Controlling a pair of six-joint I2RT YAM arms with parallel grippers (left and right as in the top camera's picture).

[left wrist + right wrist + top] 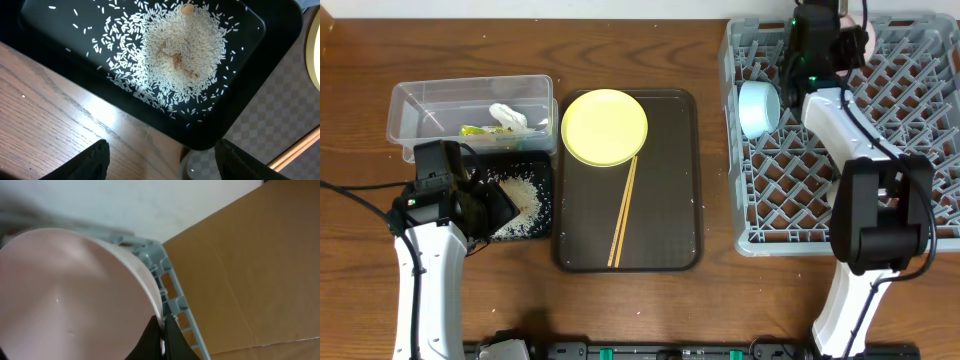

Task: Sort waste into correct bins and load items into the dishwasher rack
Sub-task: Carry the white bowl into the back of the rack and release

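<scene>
My left gripper (485, 205) (162, 160) is open and empty over the near edge of the black tray (544, 215) (260, 75), which holds loose rice (520, 195) (180, 55). The brown tray's rounded corner shows between the fingers. The clear tub (420, 100) holds the tissue (508, 117) and the wrapper (475, 130). The yellow plate (604, 127) and the chopsticks (623, 212) lie on the brown tray (670, 200). My right gripper (840, 45) (162, 340) is shut on the pale pink bowl's rim (75, 295) over the back of the rack (920, 150) (172, 292). The blue bowl (758, 108) stands in the rack.
A brown cardboard surface (250, 270) lies beyond the rack's far edge in the right wrist view. The wooden table (360, 250) (45, 110) surrounds the tub and trays. A black cable (350, 195) runs across the table at the left.
</scene>
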